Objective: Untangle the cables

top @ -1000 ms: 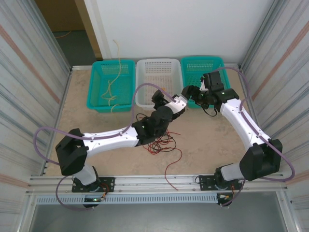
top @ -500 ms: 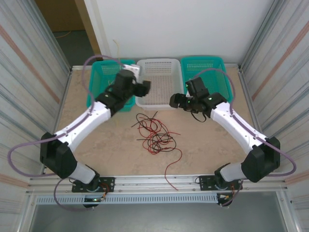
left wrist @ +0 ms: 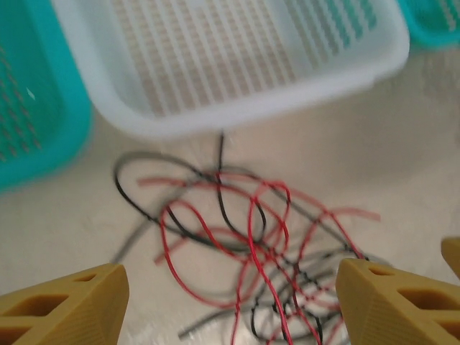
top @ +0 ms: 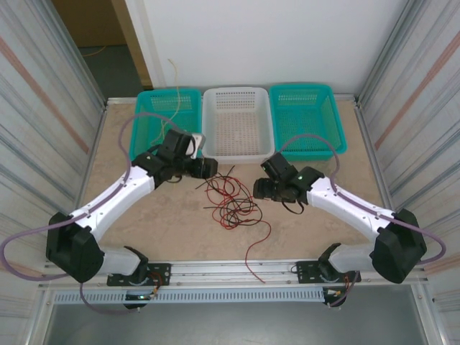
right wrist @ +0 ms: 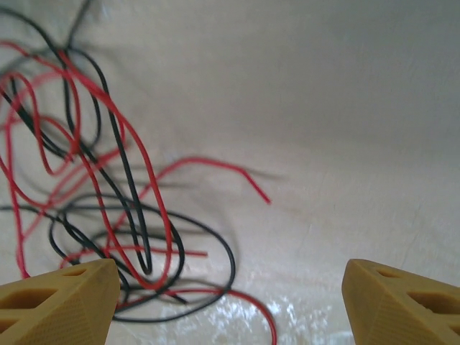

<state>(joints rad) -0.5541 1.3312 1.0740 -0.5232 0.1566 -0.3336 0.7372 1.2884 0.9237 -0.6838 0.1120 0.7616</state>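
One sandy table (top: pixel 144 215), three baskets along its far edge: left teal basket (top: pixel 167 92), white basket (top: pixel 237 91), right teal basket (top: pixel 305 88); one tangle of red and black cables (top: pixel 231 201) loose on the table just on the near side of the white basket, long axis far to near, red tail (top: pixel 257 248) trailing toward the near edge. Two grippers flanking the tangle, both spread wide and empty: left gripper (top: pixel 207 167) just beside its far-left end; right gripper (top: pixel 257 190) just beside its right flank; by judgement about equally near, either placed to pick a strand.
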